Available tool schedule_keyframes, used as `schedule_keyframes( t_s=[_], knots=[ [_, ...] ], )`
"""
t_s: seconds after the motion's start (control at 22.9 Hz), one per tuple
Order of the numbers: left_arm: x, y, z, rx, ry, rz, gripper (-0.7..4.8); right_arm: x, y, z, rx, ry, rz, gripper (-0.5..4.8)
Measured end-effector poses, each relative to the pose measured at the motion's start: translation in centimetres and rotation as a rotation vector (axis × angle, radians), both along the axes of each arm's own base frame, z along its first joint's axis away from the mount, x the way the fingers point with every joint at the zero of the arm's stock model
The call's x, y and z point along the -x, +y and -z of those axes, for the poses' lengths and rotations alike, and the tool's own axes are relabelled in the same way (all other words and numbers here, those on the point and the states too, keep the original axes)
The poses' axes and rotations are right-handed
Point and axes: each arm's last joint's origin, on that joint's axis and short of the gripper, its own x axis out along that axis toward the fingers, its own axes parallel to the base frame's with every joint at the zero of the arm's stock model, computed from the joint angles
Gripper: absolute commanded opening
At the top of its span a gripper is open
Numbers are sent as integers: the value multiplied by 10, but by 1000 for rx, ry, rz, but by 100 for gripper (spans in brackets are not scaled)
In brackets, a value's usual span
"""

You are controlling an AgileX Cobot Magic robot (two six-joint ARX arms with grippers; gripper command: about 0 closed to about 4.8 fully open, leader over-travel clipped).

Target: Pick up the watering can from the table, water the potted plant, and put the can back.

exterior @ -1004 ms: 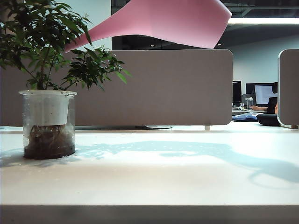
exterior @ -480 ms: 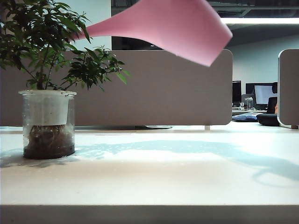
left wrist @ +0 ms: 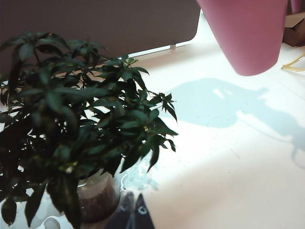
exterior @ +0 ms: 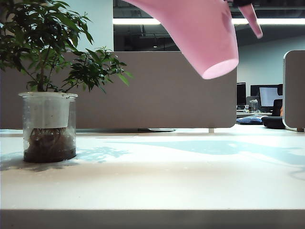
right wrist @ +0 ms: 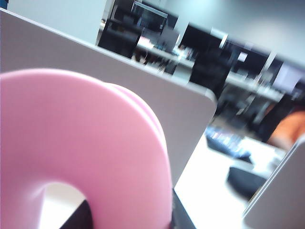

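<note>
Nearest the exterior camera, the pale front edge of the white desk (exterior: 152,191) is seen, with open surface stretching across its middle and right. Further back on the left, the potted plant (exterior: 47,86) stands upright on the desk, its clear pot showing a white sleeve above dark soil and roots. The left gripper (left wrist: 136,214) is glimpsed only as a dark tip at the pot's base in the left wrist view; its jaws are together. High above the desk and to the right of the plant, well clear of its leaves, the pink watering can (exterior: 200,33) is held tilted in the air, its round base turned down and toward the camera and its handle trailing off to the upper right. The can's shadow is cast on the desk beneath. In the right wrist view the can's arched handle (right wrist: 81,152) fills the foreground; the right gripper itself is barely shown, but its jaws are closed on the handle. Behind everything, a grey-beige partition panel (exterior: 181,90) closes off the desk's far edge, with blurred office monitors (exterior: 269,95) beyond.
</note>
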Motion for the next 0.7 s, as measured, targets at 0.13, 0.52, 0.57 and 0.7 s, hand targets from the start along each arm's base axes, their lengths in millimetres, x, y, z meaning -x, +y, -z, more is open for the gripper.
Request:
schedule_keyframes(
  t_s=[0.13, 0.52, 0.57, 0.7],
  knots=[
    [0, 0, 0, 0, 0, 0, -5, -3, -20, 33, -197, 79, 0, 135],
    [0, 0, 0, -1, 0, -3, -5, 16, -23, 123, -271, -31, -46, 134],
    [0, 0, 0, -1, 0, -3, -5, 16, -23, 134, -275, -36, -47, 134],
    [0, 0, 0, -1, 0, -4, -5, 9, -23, 165, -303, 52, -36, 134]
  ],
)
